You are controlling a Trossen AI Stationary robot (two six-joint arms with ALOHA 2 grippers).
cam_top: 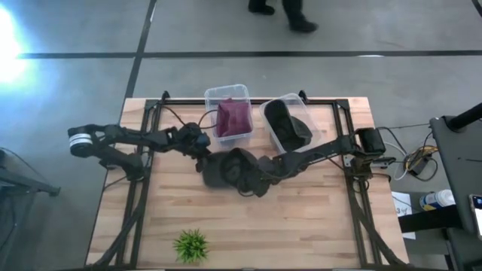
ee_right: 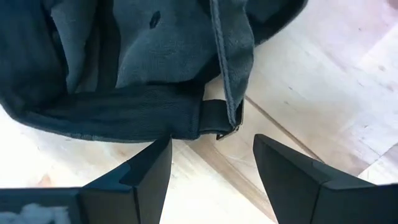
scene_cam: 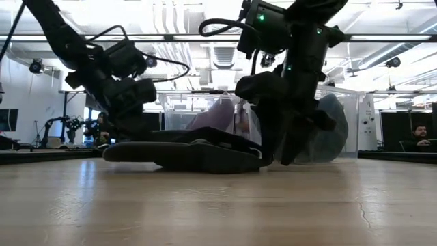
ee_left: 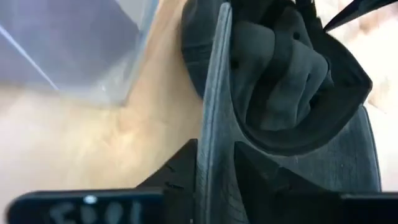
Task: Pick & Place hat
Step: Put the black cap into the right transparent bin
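Observation:
A dark grey cap (cam_top: 228, 167) lies on the wooden table in front of two bins, open side up in the wrist views, with its brim flat on the wood (scene_cam: 184, 156). My left gripper (cam_top: 203, 156) is at the cap's left side and is closing on the brim. My right gripper (cam_top: 256, 183) stands open at the cap's right near side. It points down, and its fingertips (ee_right: 211, 158) hover just off the back strap and its buckle (ee_right: 219, 124) without touching. My left gripper has the cap's brim (ee_left: 210, 155) between its two fingers, not yet pinched; the brim shows edge-on, running out from between them. The fingers come from the table's left, slanting down. The cap (ee_left: 286, 87) rests on the table.
Behind the cap stand a clear bin holding a maroon hat (cam_top: 232, 115) and a clear bin holding a dark hat (cam_top: 288, 124). A small green plant (cam_top: 190, 245) sits near the near edge. Bare wood lies on the near side. A person's feet (cam_top: 290, 15) show beyond the table.

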